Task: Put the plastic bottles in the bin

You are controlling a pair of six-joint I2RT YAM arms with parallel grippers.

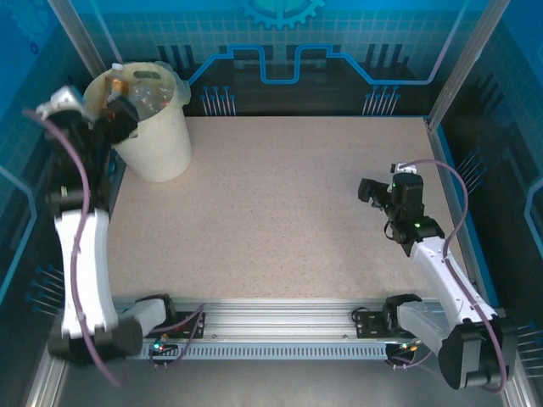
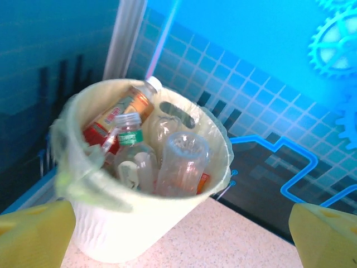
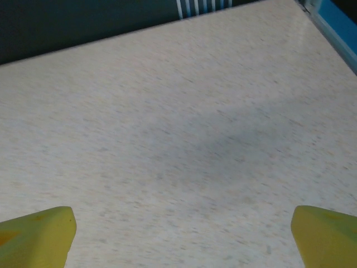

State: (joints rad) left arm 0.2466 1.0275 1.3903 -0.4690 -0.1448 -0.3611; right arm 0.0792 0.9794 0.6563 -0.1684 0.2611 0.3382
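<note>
The cream-white bin point(image 1: 161, 136) point(image 2: 128, 229) with its pale green bag stands at the table's far left corner. Several plastic bottles point(image 2: 181, 162) fill it, among them an orange-labelled one point(image 2: 120, 111) and one with a green band point(image 2: 129, 137); they also show from above point(image 1: 140, 89). My left gripper point(image 1: 119, 114) point(image 2: 178, 234) hangs open over the bin's near rim, its yellow fingertips point(image 2: 33, 234) wide apart and empty. My right gripper point(image 1: 373, 191) point(image 3: 178, 234) is open low over the bare table at the right, its fingertips point(image 3: 36, 234) holding nothing.
The speckled beige table point(image 1: 288, 212) stretches between the arms. Blue enclosure walls point(image 1: 339, 51) and metal posts point(image 1: 462, 59) ring it. A raised blue edge point(image 3: 337, 28) runs along the table's right side.
</note>
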